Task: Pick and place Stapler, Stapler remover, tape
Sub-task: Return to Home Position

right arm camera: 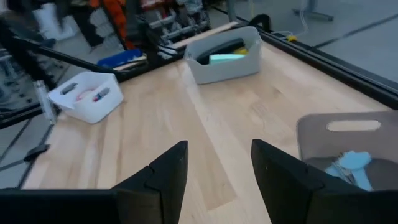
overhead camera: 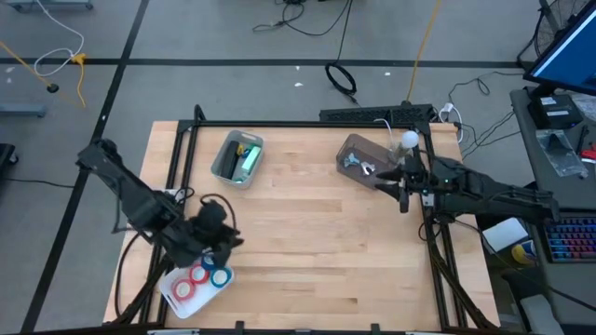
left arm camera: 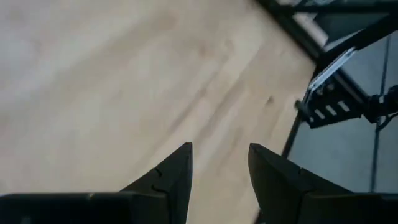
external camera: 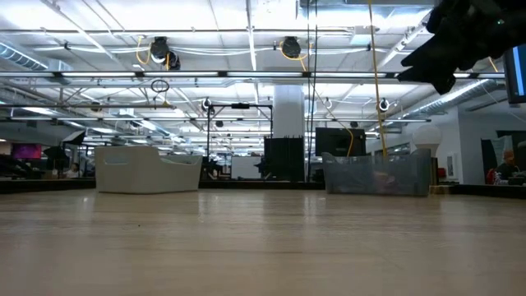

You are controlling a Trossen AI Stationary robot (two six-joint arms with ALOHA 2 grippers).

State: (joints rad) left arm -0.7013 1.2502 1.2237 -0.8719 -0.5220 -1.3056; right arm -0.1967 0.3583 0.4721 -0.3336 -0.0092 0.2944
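A white tray at the table's near left holds red and blue tape rolls. My left gripper hangs open just above and beside it, over bare wood, nothing between its fingers. A grey bin at the far left holds a green stapler and a dark one. A see-through bin at the far right holds a blue stapler remover. My right gripper stands open next to that bin, raised off the table and pointing toward the table's left, and holds nothing.
A black frame runs along the table's far edge and down both sides. A white ball stands on the frame behind the see-through bin. Bare wood fills the middle of the table between the bins and the tray.
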